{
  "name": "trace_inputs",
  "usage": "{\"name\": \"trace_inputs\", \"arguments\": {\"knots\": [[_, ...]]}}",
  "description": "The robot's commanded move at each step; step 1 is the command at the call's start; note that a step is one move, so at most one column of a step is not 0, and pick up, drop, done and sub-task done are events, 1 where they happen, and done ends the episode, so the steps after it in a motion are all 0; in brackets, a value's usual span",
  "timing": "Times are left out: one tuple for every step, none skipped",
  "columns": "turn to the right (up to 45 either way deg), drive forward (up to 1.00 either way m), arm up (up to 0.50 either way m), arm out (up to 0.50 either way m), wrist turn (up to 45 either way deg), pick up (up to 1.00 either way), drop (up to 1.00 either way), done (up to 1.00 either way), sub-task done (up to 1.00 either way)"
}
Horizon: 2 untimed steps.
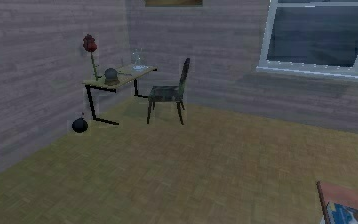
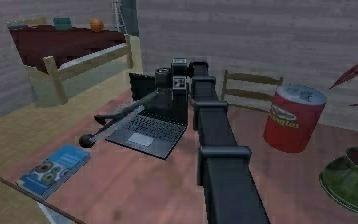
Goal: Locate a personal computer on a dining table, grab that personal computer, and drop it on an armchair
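The personal computer (image 2: 152, 128) stands opened near the middle of the table (image 2: 137, 190), with its dark screen upright and its grey keyboard deck flat on the wood. The jaws, carried at the end of the dark square arm (image 2: 215, 130), are stretched across that deck. How they are set cannot be told, nor whether anything is held or the deck is touched.

Trouble is judged likeliest from the computer's shape. A thin, smooth, hinged slab could be pushed along the table rather than lifted, or its screen could be folded down by an off-centre grip. A sideways swing could knock it against the glossy red cylindrical canister (image 2: 292, 118) on the table's right part. It could also be driven into the round green pot (image 2: 347, 185) of dark-red leaves at the table's right edge. The flat blue book (image 2: 49, 170) at the table's near left corner could be swept off.

The table is made of reddish-brown, faintly grained wood. A pale slatted chair back (image 2: 249, 88) is seen beyond the table's far edge. A pale-framed bed (image 2: 82, 62) with a dark red cover is seen beyond the table's left side.
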Motion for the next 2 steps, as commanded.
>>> {"name": "trace_inputs", "arguments": {"knots": [[0.0,0.00,0.00,0.00,45.0,0.00,0.00,0.00,0.00],[0.0,0.00,0.00,0.00,36.0,0.00,0.00,0.00,0.00]]}}
